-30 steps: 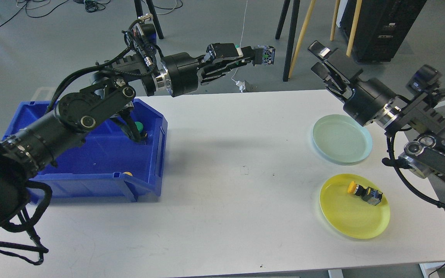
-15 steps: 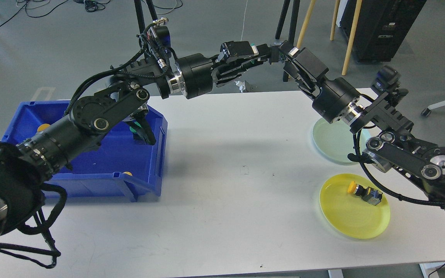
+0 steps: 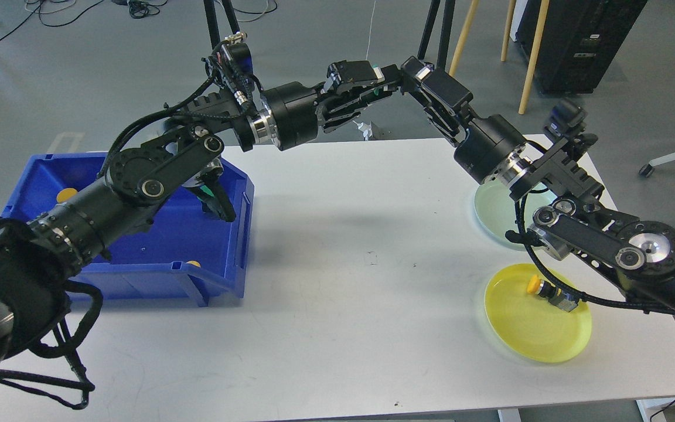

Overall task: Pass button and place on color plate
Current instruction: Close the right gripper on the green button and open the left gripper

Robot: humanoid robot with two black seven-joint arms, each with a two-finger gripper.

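My left gripper [image 3: 393, 82] reaches out high above the table's far edge. My right gripper [image 3: 412, 69] meets it tip to tip there. The button that the left gripper holds is hidden between the two sets of fingers. I cannot tell whether the right fingers have closed on it. A pale green plate [image 3: 493, 205] lies at the right, partly behind my right arm. A yellow plate [image 3: 534, 328] lies in front of it and holds a yellow-capped button [image 3: 551, 292].
A blue bin [image 3: 138, 258] stands at the table's left, under my left arm, with yellow buttons [image 3: 67, 193] inside. Stand legs and wooden poles rise behind the table's far edge. The right arm's links hang over both plates.
My right gripper has swung left from above the green plate to meet the left gripper and now covers the button. The left gripper has held its height and moved slightly right.
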